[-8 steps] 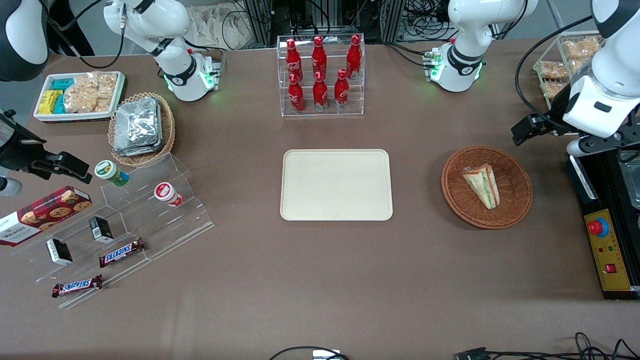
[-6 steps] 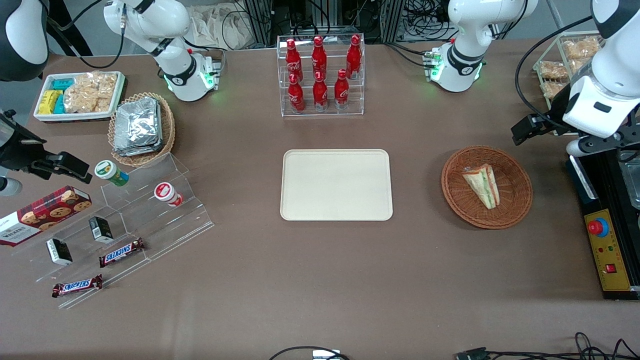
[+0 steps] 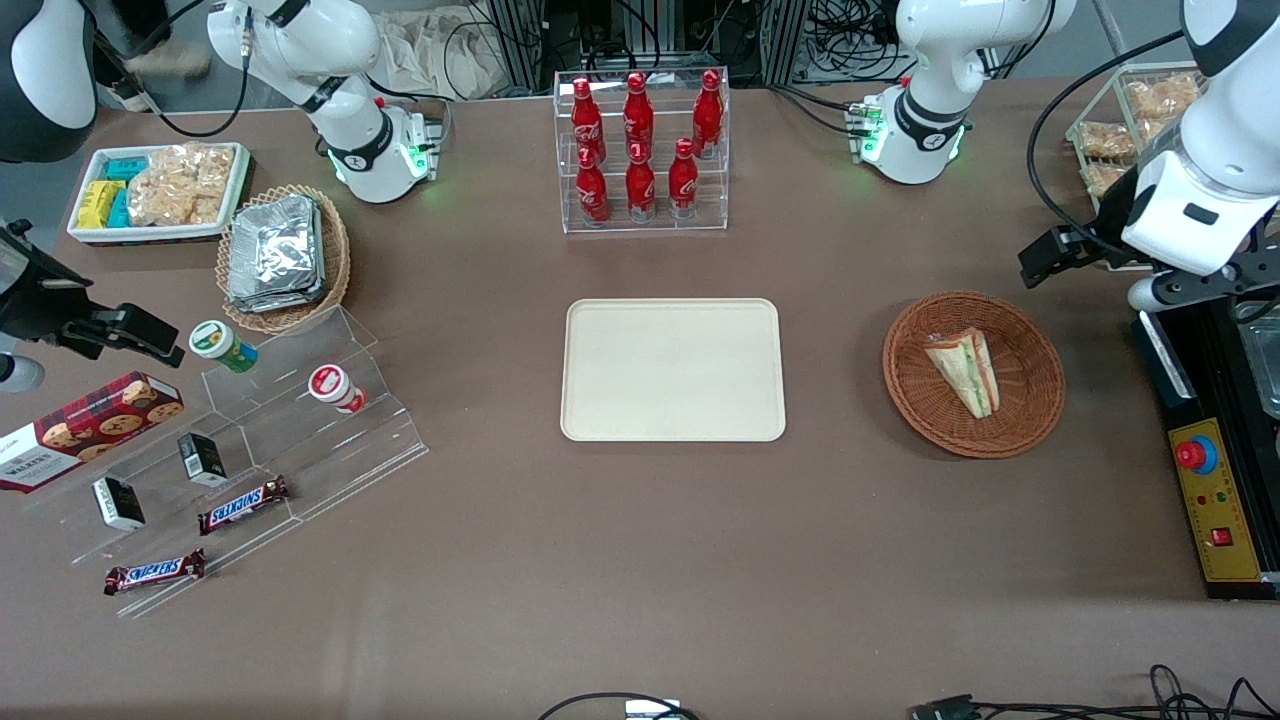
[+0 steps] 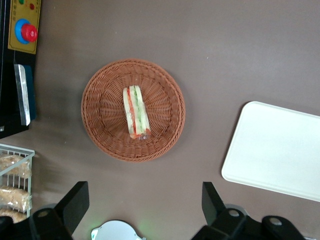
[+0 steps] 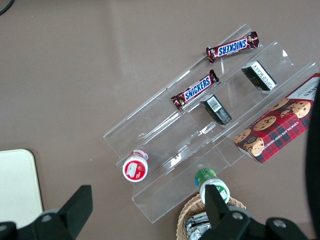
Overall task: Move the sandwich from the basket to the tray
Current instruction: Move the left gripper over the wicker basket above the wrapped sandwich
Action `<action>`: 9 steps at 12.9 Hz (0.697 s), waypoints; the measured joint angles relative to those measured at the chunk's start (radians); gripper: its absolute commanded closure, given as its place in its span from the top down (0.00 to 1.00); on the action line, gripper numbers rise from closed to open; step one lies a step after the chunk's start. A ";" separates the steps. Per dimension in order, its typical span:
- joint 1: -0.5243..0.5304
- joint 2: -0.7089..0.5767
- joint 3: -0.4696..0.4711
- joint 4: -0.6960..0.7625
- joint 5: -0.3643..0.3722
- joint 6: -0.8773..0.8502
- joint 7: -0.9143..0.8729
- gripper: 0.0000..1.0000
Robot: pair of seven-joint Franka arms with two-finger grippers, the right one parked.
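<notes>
The sandwich (image 3: 962, 372) (image 4: 136, 112), a pale wedge with green and orange layers, lies in the round reddish-brown basket (image 3: 1040, 400) (image 4: 100, 115). The cream tray (image 3: 670, 370) (image 4: 280, 150) sits flat and bare at the table's middle, beside the basket. My gripper (image 3: 1060, 252) (image 4: 142, 202) hangs high above the table. It is a little farther from the front camera than the basket and toward the working arm's end. Its dark fingers (image 4: 75, 202) stand wide apart, open, with brown tabletop and a white robot base between them.
A black control box with a red button (image 3: 1215, 480) (image 4: 22, 25) and a wire rack of snack packs (image 3: 1120, 130) (image 4: 12, 175) stand near the basket. A red-bottle rack (image 3: 640, 150) is farther back. An acrylic stand with snacks (image 3: 270, 430) lies toward the parked arm's end.
My gripper has shifted only a few pixels toward the basket. The sandwich, basket and tray have not moved.
</notes>
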 measured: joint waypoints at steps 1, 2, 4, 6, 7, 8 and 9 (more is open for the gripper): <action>0.001 0.000 0.000 0.000 -0.003 -0.007 -0.001 1.00; 0.002 0.000 0.001 -0.002 -0.004 -0.013 -0.001 1.00; 0.005 -0.004 0.008 -0.020 -0.004 -0.018 -0.004 1.00; 0.015 -0.012 0.030 -0.059 -0.004 -0.018 -0.006 1.00; 0.018 -0.019 0.044 -0.082 -0.005 -0.018 -0.013 1.00; 0.020 -0.027 0.053 -0.106 -0.006 -0.018 -0.030 1.00; 0.021 -0.036 0.058 -0.131 -0.007 -0.017 -0.059 1.00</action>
